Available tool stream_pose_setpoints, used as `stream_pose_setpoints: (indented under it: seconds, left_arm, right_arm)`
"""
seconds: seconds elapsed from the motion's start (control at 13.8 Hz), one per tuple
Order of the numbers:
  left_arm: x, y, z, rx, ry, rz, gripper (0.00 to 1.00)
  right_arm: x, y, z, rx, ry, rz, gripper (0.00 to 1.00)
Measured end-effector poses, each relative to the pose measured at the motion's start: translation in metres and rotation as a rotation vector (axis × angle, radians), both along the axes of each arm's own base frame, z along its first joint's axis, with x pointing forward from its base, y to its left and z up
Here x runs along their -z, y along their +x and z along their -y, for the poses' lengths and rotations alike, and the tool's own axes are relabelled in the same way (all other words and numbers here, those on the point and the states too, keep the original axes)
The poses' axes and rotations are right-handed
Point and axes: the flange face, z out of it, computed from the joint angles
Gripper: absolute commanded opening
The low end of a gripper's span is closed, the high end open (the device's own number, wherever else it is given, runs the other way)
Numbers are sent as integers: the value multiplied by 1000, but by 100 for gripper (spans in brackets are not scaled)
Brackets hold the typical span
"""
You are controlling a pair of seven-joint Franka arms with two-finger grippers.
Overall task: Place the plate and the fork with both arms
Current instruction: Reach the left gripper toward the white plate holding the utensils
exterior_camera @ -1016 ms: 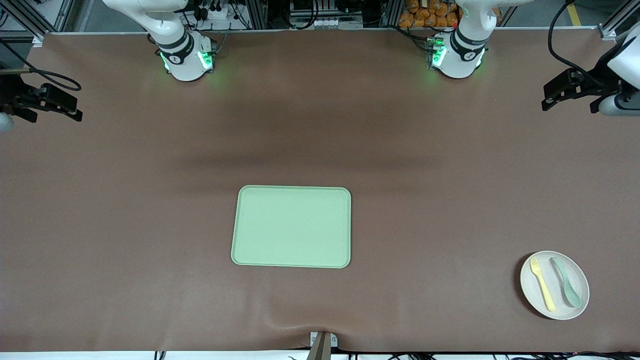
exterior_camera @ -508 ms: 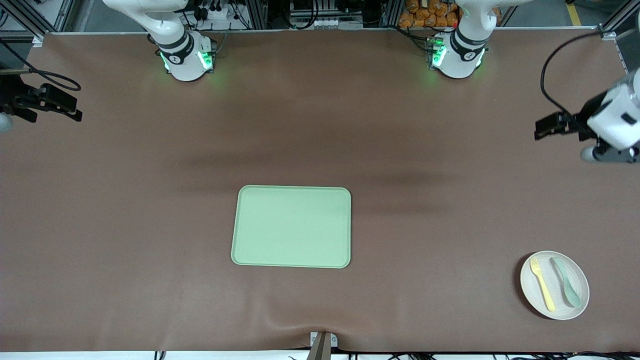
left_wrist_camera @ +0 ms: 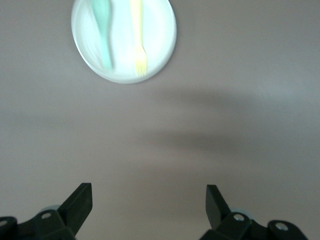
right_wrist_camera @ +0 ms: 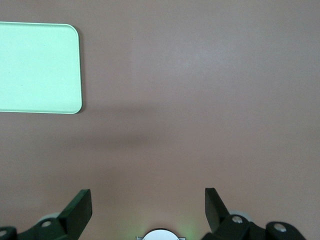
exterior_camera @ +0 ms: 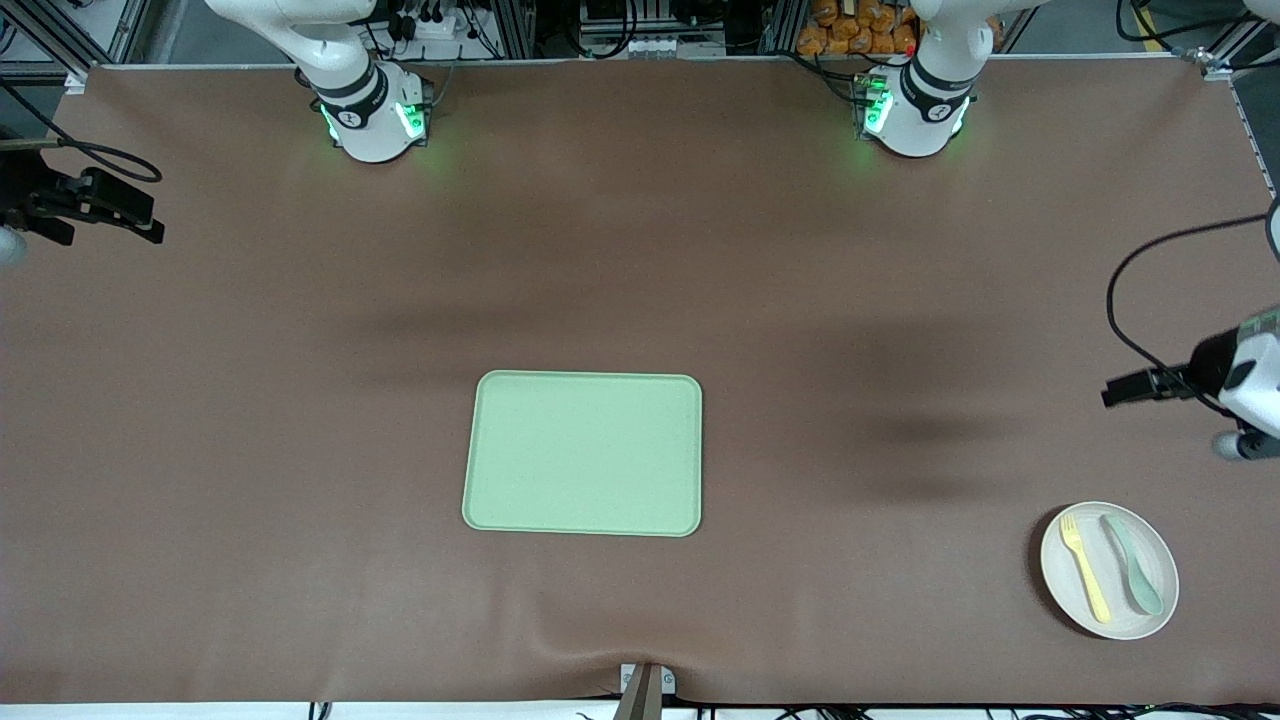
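Left wrist view: open left claw (left_wrist_camera: 149,202) over bare table (left_wrist_camera: 210,100)

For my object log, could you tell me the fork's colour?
Pale yellow; the fork shows best in the front view.

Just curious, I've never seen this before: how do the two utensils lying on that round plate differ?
The pale yellow plastic fork has short tines; the grey-green knife has a smooth flat blade. The fork looks slimmer, the knife broader. Both lie side by side on the off-white round plate, similar in length.
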Motion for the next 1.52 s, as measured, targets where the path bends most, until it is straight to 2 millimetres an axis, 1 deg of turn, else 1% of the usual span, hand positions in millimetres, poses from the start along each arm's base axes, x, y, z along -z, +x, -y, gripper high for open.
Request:
stream_pose_setpoints:
  seconds: [0.07,0.29,0.51,0.65,0.73,0.94,1.09,1.23,1.52]
  left_arm:
    - [14,9,-16,-23,4,40,100]
    - [54,32,-55,-73,26,129,100]
    - [103,53,-96,-110,76,245,100]
    - [133,62,-115,-84,116,310,100]
    - [144,66,-121,-65,131,328,100]
    - [166,74,-132,-42,163,380,100]
    - [184,78,-135,-30,178,411,100]
    - [204,78,-140,-8,188,408,100]
    - [235,74,-147,23,199,403,100]
  right_arm:
    - [0,0,0,0,0,0,100]
    - [0,0,0,0,0,0,100]
    - [0,0,0,-1,0,-1,100]
    - [0,0,0,-4,0,-1,100]
    - [0,0,0,-9,1,-1,100]
    - [0,0,1,-15,2,-2,100]
    - [0,0,2,-14,2,-2,100]
    - [0,0,2,-13,2,-2,100]
    - [0,0,3,-12,2,-2,100]
